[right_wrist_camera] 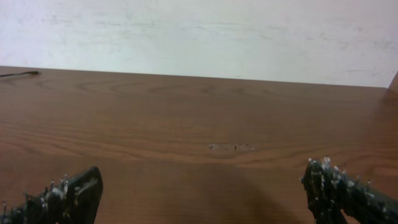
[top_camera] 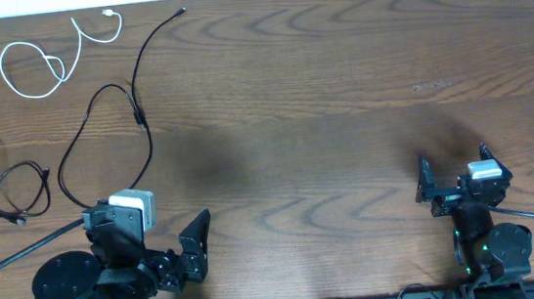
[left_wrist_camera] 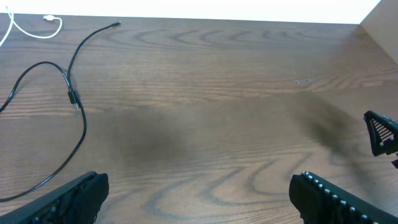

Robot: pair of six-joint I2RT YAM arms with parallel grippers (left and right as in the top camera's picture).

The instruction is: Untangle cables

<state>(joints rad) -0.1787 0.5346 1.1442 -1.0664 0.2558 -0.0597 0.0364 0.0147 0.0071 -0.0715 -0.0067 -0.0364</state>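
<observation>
Black-fingered left tool [left_wrist_camera: 200, 198] and right tool [right_wrist_camera: 204, 200] gape empty. Thin white cord [top_camera: 60, 63], long black cord [top_camera: 138, 115] and short black cord [top_camera: 18, 219] lie apart, up-left on the wooden counter [top_camera: 339, 84]; I'd say left arm's closer.

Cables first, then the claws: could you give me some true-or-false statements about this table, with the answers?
1. The white cable is knotted with a black one. False: it lies apart from both.
2. Two black cables lie on the table, a long black cable and a short black cable. True.
3. All the cables lie on the robot's right side. False: all three lie on its left.
4. The left gripper and the right gripper are both open and empty. True.
</observation>
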